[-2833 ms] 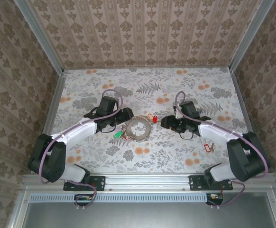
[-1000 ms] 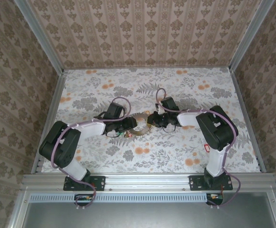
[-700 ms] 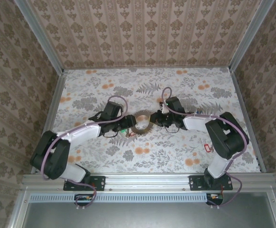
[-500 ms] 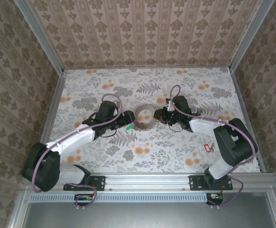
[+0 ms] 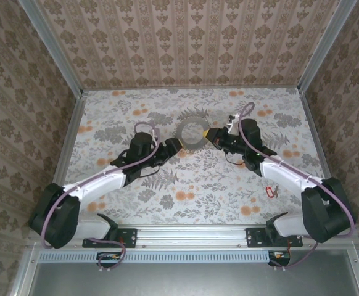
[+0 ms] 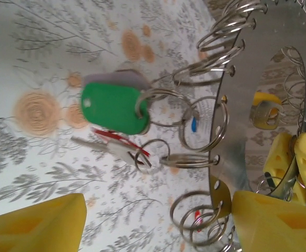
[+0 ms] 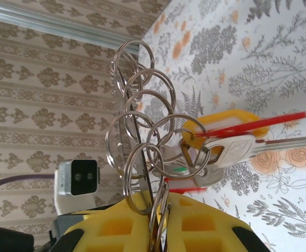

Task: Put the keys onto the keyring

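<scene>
The keyring (image 5: 181, 128), a large silvery disc-like ring edged with small split rings, hangs above the table between both arms. My right gripper (image 5: 215, 137) is shut on its right edge, and the yellow fingers (image 7: 116, 231) pinch the ring (image 7: 144, 168) edge-on. Keys with a yellow tag (image 7: 224, 123) and a red tag hang from its small rings. My left gripper (image 5: 174, 146) is open beside the ring's left edge. In the left wrist view the ring (image 6: 268, 79) stands by the right-hand finger (image 6: 274, 220), with a green tag (image 6: 113, 107) and a red-tagged key (image 6: 119, 147) dangling.
One red-tagged key (image 5: 270, 191) lies loose on the floral tabletop near the right arm's base. Patterned walls with metal frame rails (image 5: 68, 142) close in the table on three sides.
The keyring has been carried up and toward the back of the table, both arms stretching out with it. The left gripper has opened off the ring, and the right stays shut on it.
</scene>
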`<state>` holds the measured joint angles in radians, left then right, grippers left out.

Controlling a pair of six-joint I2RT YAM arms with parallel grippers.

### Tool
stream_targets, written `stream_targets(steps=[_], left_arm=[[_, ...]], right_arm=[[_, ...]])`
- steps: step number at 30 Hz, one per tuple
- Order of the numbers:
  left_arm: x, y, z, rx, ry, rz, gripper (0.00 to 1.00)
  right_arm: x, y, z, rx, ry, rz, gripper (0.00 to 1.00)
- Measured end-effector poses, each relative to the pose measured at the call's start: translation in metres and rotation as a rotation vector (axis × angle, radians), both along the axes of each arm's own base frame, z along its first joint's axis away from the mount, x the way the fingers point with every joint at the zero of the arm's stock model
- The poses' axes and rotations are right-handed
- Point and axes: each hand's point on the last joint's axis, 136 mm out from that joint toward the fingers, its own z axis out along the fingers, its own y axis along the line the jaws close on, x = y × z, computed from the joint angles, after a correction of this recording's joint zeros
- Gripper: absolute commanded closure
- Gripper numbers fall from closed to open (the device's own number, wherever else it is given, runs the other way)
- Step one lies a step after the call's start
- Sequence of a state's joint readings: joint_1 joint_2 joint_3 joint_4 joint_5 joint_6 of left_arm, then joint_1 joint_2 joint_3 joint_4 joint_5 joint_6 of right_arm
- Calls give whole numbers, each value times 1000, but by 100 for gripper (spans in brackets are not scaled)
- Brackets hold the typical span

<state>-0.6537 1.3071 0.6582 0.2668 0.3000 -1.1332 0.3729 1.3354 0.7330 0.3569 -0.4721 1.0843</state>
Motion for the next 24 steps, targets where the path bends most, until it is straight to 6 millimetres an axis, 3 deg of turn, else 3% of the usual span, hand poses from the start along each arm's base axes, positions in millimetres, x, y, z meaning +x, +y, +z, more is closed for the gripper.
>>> stream_targets(steps=[14, 22, 24], left_arm=[[27, -38, 40, -278, -63, 9, 40], [31, -41, 68, -384, -116, 12, 61], [31, -41, 69, -386, -117, 12, 71]], right_arm=[[-4, -8, 25, 46, -29, -40, 92], [-4, -8, 25, 59, -14, -46, 90], [-5, -8, 26, 64, -12, -47, 89]])
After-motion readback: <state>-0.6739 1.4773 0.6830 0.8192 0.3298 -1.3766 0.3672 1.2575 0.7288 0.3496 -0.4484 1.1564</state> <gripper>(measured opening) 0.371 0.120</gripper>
